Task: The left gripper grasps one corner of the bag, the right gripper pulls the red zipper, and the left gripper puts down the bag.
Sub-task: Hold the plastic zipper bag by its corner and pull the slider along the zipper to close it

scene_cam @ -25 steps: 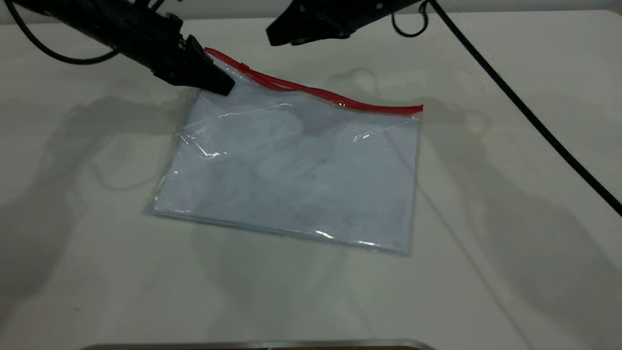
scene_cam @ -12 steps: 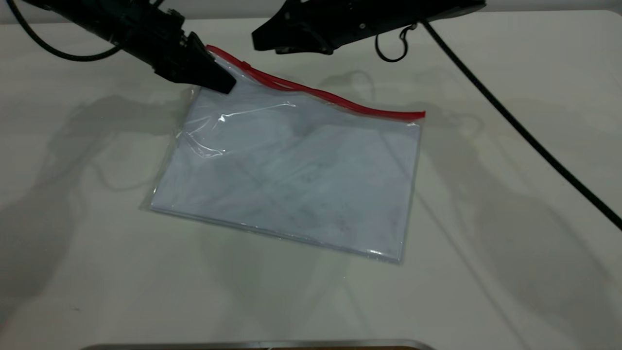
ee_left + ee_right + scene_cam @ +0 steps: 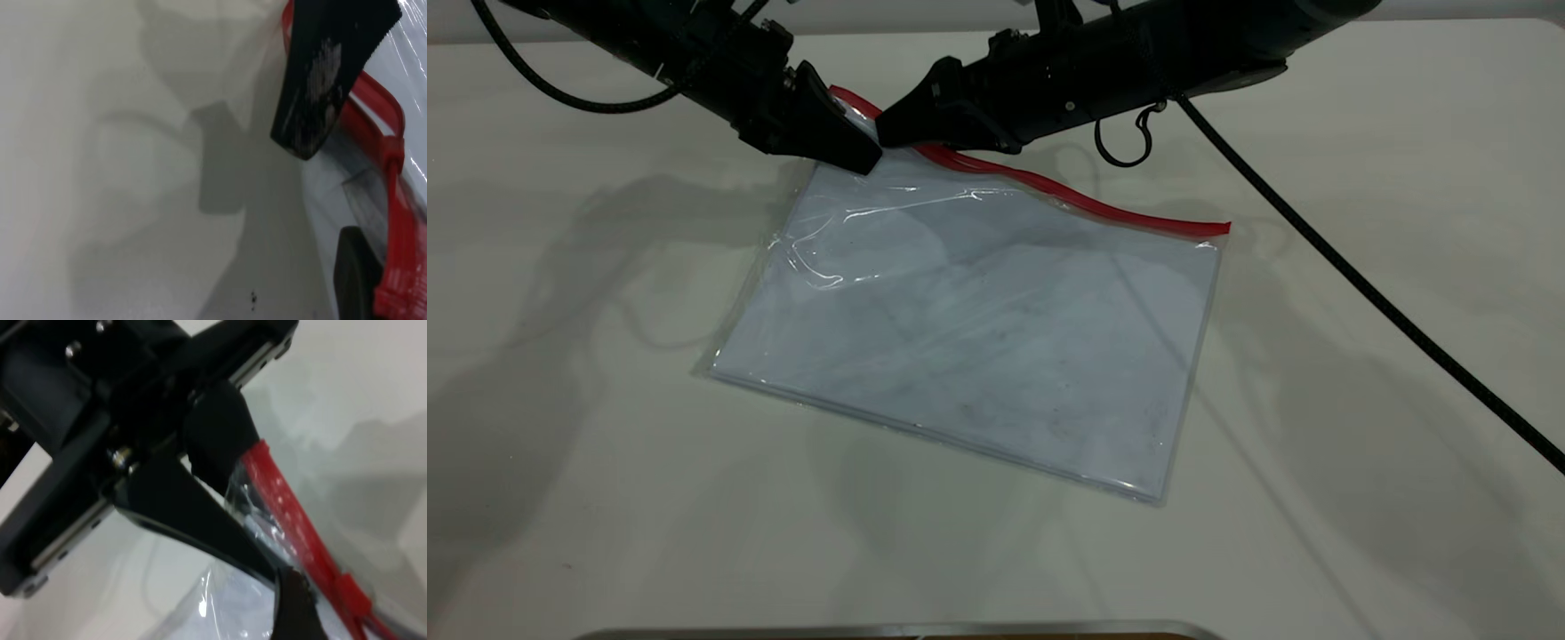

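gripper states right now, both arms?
Left hand: closed on the corner of the bag.
Right hand: at the red zipper; open or closed cannot be told.

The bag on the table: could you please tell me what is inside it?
Pale bluish-white paper sheets fill the clear bag. Its corner by the red zipper is covered by the left tool and right tool.
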